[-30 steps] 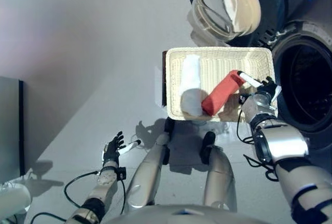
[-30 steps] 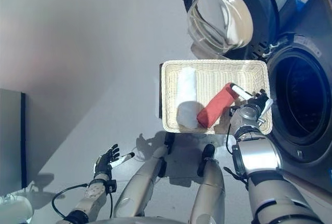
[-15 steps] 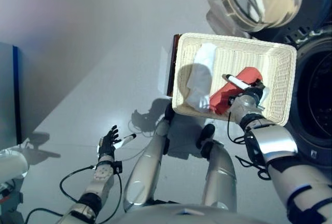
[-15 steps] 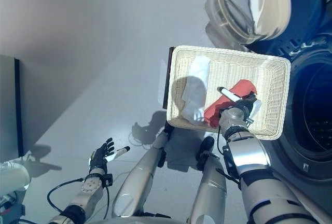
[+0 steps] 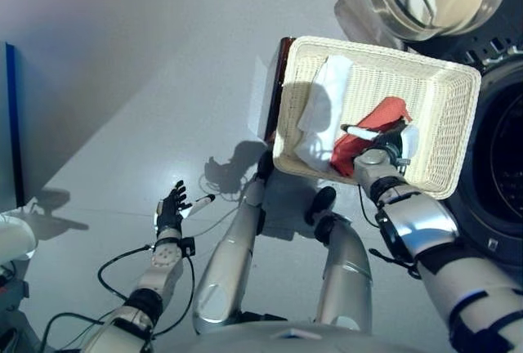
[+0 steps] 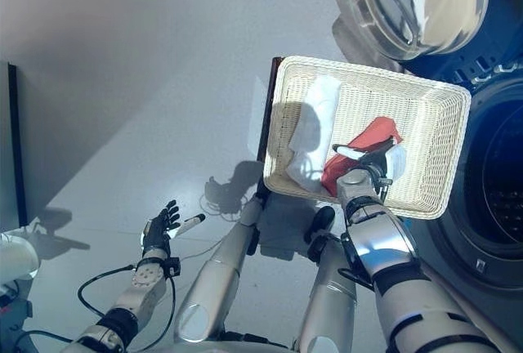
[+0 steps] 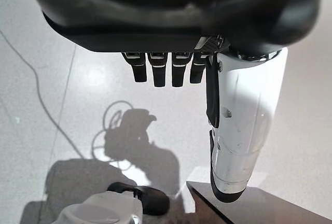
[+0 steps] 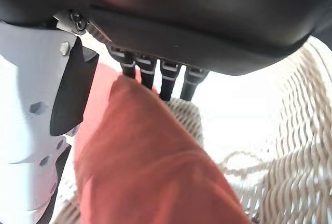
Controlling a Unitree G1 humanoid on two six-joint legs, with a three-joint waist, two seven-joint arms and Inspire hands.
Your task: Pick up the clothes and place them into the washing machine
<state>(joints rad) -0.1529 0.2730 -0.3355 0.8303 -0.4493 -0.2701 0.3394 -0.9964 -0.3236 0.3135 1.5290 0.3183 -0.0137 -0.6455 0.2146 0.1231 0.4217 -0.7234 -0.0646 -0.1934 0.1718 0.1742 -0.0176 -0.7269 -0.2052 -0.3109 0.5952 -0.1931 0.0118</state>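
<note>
Over the wicker basket point(image 6: 441, 100) my right hand point(image 6: 365, 161) straddles the red cloth point(image 6: 369, 136), fingers straight; I should curl them fully before lifting.

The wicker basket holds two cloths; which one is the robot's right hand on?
The red cloth, lying on the washing machine's side of the wicker basket. The right hand sits on it, while the white cloth lies apart, untouched.
</note>
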